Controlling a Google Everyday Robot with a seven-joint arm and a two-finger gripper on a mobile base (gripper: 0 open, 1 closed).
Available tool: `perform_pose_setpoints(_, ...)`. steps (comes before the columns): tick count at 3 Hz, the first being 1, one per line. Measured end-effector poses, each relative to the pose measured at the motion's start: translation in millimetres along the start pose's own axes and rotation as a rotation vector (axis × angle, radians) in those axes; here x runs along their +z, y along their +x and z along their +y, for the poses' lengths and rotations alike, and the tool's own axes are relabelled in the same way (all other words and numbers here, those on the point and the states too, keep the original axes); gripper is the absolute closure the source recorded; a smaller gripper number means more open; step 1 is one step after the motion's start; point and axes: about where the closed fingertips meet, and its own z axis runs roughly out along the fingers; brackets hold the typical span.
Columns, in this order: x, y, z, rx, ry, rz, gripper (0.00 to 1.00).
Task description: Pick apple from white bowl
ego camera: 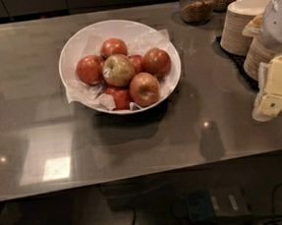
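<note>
View across a grey counter (134,144). The white bowl (68,47) stands on the counter, left of centre and towards the far edge, and is lined with crumpled white paper (86,97). The apple (119,70), pale yellow-green with a reddish blush, lies near the middle of the bowl on top of the pile. It has neighbours on several sides:

- a deep red apple (89,68) to its left
- a second red apple (113,47) behind it
- a third red apple (157,62) to its right
- a red-orange apple (145,88) with a stem dimple at the near right

Two more red fruits are partly hidden beneath these.

The gripper (272,93) is at the right edge of the view, over the counter's right end and well apart from the bowl. It shows pale yellow pads below a white arm housing (278,18). It is open, and it holds nothing visible.

Behind the gripper, stacks of beige paper bowls (244,21) stand on a black mat (232,57). A glass jar (196,3) of brown contents stands at the far edge, right of the bowl. Light patches reflect off the counter at the near left. Dark cables (126,224) lie on the floor below the near edge.
</note>
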Motion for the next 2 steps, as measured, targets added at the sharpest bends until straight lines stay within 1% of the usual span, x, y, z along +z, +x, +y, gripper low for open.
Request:
perform_pose_setpoints(1, 0, 0, 0, 0.000, 0.000, 0.000, 0.00)
perform_pose_setpoints(2, 10, -16, -3, 0.001, -0.003, -0.047, 0.00)
